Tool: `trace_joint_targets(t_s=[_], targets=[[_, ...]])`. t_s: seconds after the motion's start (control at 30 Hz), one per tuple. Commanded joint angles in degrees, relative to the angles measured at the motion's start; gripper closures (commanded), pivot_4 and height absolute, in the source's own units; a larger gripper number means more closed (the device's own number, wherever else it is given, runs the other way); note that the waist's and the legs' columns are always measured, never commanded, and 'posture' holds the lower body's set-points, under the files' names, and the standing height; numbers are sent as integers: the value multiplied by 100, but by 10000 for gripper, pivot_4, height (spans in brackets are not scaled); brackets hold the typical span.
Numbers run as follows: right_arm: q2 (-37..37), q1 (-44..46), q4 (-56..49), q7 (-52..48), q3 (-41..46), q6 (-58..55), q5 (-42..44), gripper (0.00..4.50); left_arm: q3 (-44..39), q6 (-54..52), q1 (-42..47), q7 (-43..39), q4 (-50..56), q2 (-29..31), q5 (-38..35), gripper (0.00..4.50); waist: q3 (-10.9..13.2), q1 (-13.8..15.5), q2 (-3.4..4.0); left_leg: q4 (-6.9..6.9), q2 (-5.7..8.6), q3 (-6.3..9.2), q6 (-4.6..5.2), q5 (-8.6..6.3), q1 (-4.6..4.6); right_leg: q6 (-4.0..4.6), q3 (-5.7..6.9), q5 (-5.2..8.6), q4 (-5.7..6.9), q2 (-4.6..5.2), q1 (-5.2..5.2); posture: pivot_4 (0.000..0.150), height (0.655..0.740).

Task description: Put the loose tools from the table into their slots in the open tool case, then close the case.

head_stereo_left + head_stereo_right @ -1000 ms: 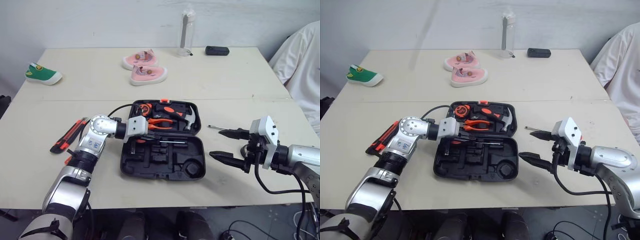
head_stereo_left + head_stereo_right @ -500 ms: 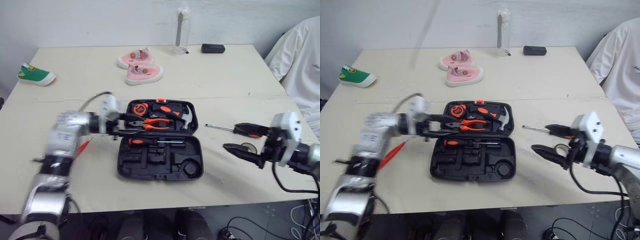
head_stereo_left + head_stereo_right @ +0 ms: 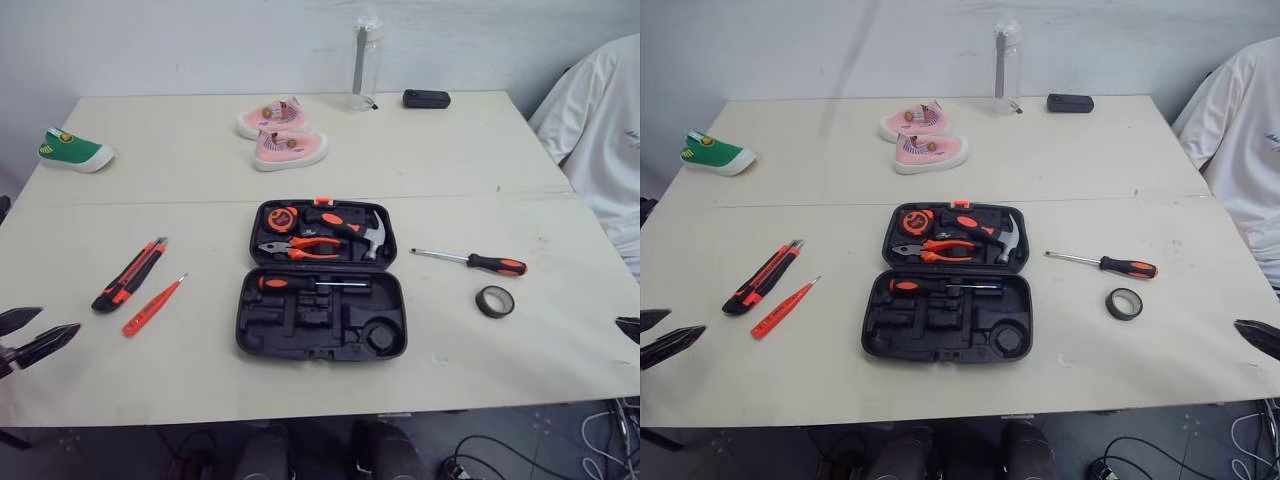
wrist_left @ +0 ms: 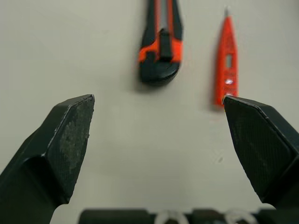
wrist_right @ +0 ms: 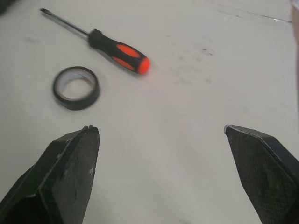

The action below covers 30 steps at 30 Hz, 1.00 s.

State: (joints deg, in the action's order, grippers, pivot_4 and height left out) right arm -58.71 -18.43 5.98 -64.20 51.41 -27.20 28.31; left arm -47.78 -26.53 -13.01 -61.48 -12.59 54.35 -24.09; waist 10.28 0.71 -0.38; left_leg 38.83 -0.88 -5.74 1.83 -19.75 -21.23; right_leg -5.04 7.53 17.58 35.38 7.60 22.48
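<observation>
The tool case (image 3: 300, 342) lay open in the middle of the table (image 3: 200, 170), its lid flat toward the far side. The head views showed a hammer (image 3: 372, 232), pliers (image 3: 300, 247) and a tape measure (image 3: 283, 217) in the lid half. A small screwdriver (image 3: 310, 284) lay in the near half.

Left of the case lay a utility knife (image 3: 130, 274) and a red tester pen (image 3: 153, 305), side by side but not touching. Right of it lay a long screwdriver (image 3: 470, 261) and a roll of black tape (image 3: 495, 301), close together but apart.

The left wrist view showed the left gripper (image 4: 158, 99) with its fingers spread wide and empty, the knife and tester ahead of them. In the head views it sat at the table's near left edge, close to both but touching neither. The right wrist view showed the right gripper (image 5: 160, 127) equally wide and empty, tape and long screwdriver beyond it.

Pink shoes (image 3: 280, 135), a green shoe (image 3: 72, 150), a bottle (image 3: 364, 60) and a person's white sleeve (image 3: 600, 130) were at the far side.
</observation>
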Motion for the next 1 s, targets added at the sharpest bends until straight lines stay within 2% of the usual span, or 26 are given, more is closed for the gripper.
trace_joint_targets(t_s=[0.03, 0.2, 0.33, 0.4, 0.53, 0.7, 1.0], targets=[[-164, 320, 150, -23, -280, 355, -138, 0, 94, 184, 19, -14, 479, -11, -110, 428, -1, 6, 4, 0, 0, 0, -13, -7, 0, 0, -2, 0, 1, 2, 0, 1500, 7316], [-803, 1878, 1037, -381, -1419, 574, -256, 0, 1451, -476, 1091, 29, 1880, -55, -697, 428, 19, 12, 59, 13, 4, -8, -14, -8, 0, 0, -10, 0, 11, 12, 0, 1500, 7316], [-768, 3343, 2324, -613, -2620, 1264, -804, 0, 2680, -844, 2451, 142, 2349, -380, -968, 428, 17, -10, 61, 10, 3, -11, 13, 22, -1, 1, -4, 0, 18, -4, 2, 1500, 7316], [-698, 4157, 2793, -785, -3248, 1487, -1114, 0, 3274, -1088, 3291, -210, 2506, -359, -1208, 428, 22, -59, 54, 11, 2, -23, 18, 31, -7, 0, 1, 0, 40, -16, 5, 1500, 7316], [-502, 5367, 3637, -1122, -4132, 1793, -1624, 0, 4029, -1164, 4348, -711, 2564, -474, -1379, 428, 26, -134, 59, 23, 6, -54, 26, 36, -8, -8, 1, -4, 50, -27, 13, 1500, 7316], [-109, 6047, 4314, -1081, -4613, 2024, -1989, 0, 4499, -1209, 4933, -869, 2693, -830, -1522, 428, 29, -144, 56, 17, -4, -58, 26, 36, -6, -13, -5, -1, 43, -45, 13, 1500, 7316], [452, 6329, 4868, -604, -4927, 2475, -2446, 0, 4742, -1315, 5453, -911, 2775, -1217, -1710, 428, 34, -73, 56, 31, -1, -49, 26, 36, -13, -13, -18, -1, 49, -49, 13, 1500, 7316]])
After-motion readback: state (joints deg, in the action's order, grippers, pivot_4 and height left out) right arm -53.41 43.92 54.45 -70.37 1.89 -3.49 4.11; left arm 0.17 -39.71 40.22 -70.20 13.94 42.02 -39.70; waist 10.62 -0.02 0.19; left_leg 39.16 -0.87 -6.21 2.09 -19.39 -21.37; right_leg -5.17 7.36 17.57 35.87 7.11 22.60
